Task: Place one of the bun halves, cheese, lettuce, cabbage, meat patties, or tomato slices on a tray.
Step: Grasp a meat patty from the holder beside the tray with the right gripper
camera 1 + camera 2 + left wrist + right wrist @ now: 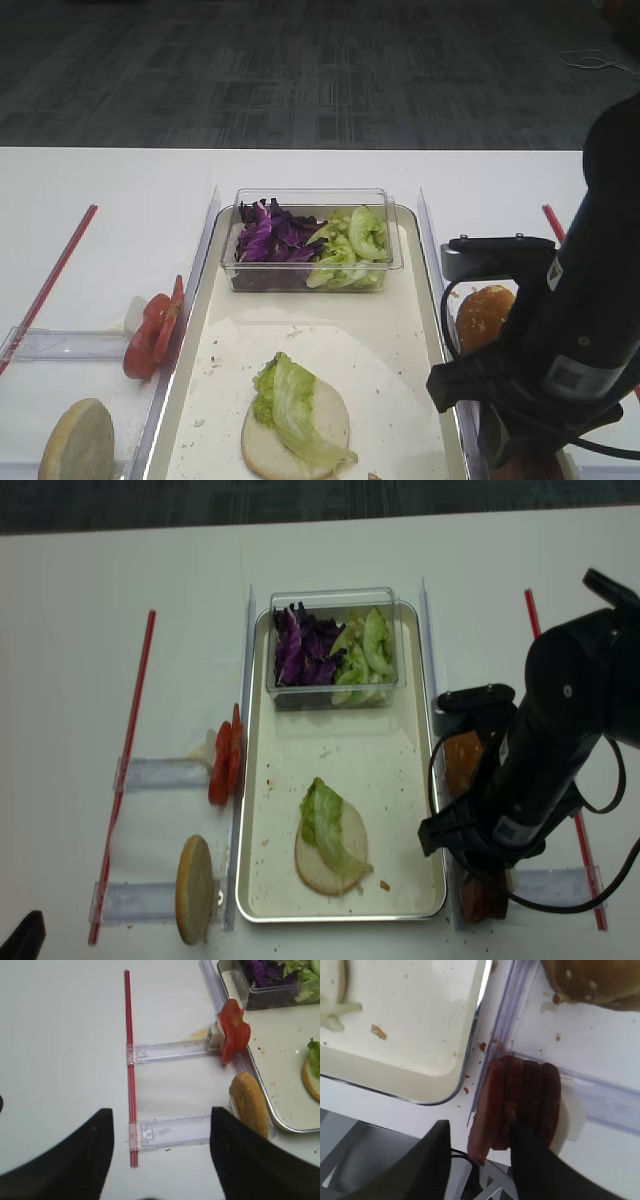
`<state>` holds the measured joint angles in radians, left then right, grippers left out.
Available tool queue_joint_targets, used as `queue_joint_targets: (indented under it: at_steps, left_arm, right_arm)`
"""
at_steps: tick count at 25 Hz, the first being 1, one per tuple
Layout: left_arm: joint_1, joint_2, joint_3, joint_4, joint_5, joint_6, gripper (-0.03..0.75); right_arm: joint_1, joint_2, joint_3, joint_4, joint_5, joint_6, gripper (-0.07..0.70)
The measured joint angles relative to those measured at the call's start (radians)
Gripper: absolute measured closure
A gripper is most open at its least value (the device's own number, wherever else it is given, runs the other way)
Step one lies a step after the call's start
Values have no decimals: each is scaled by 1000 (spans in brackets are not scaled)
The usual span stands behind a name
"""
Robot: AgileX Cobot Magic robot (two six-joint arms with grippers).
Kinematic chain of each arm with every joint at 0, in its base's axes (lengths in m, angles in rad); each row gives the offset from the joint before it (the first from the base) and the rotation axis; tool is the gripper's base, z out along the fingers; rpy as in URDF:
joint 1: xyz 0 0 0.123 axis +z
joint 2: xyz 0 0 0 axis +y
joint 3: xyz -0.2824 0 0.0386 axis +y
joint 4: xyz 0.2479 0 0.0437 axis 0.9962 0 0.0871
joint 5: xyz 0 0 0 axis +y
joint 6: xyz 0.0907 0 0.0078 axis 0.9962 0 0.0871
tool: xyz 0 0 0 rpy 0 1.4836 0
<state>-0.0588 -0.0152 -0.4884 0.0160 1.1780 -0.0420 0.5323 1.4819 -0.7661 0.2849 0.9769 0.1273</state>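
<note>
Right tool (480, 1160) hangs partly open, holding nothing, fingers astride the meat patties (520, 1105) standing on edge in the clear holder just right of the tray (400, 1067); they look soft and greasy, so I would pinch one across its flat faces.

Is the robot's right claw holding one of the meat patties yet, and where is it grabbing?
Not yet. The right gripper is open, its fingers either side of the end of the meat patties standing on edge, not squeezing them.
</note>
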Motion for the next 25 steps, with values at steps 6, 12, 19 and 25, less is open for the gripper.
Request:
queue_joint_targets:
  at_steps: [6, 12, 19, 25]
  left_arm:
    - [0, 0, 0, 0, 0, 0, 288]
    - [0, 0, 0, 0, 0, 0, 288]
    - [0, 0, 0, 0, 0, 0, 288]
    - [0, 0, 0, 0, 0, 0, 288]
  right_arm:
    - [0, 41, 0, 0, -8, -9, 325]
    - [2, 47, 0, 0, -14, -15, 372]
    - [2, 47, 0, -2, -14, -37, 542]
    - [2, 47, -1, -11, -8, -40, 574]
